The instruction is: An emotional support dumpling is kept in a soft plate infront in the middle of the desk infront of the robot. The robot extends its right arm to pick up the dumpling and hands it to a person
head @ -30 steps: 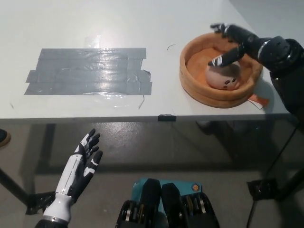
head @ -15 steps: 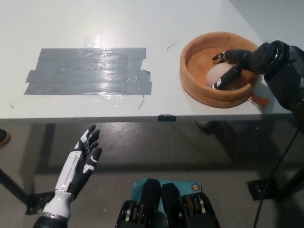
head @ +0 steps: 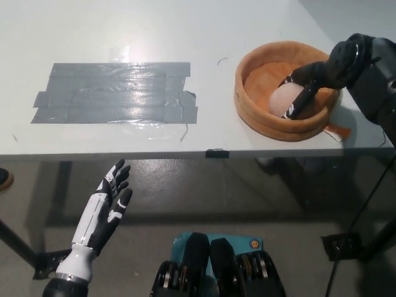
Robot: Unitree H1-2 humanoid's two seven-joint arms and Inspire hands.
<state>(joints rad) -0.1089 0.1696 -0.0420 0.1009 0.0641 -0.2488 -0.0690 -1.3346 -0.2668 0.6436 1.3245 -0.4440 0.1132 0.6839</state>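
Observation:
A pale pink dumpling (head: 279, 101) lies inside the soft orange plate (head: 260, 111) at the right side of the white desk. My black right hand (head: 305, 85) reaches into the plate from the right, its fingers curled over and around the dumpling's right side. The dumpling still rests on the plate's floor, and its far side is hidden by my hand. My white left hand (head: 105, 209) hangs open below the desk's front edge at the lower left, palm facing inward, holding nothing.
A wide patch of grey tape (head: 117, 93) covers the desk's left middle. An orange tag (head: 339, 130) sticks out from under the plate near the desk's right edge. Desk legs and floor show below the front edge.
My right hand has dropped from above the plate's far rim into the plate and wrapped around the dumpling. The left hand has barely shifted.

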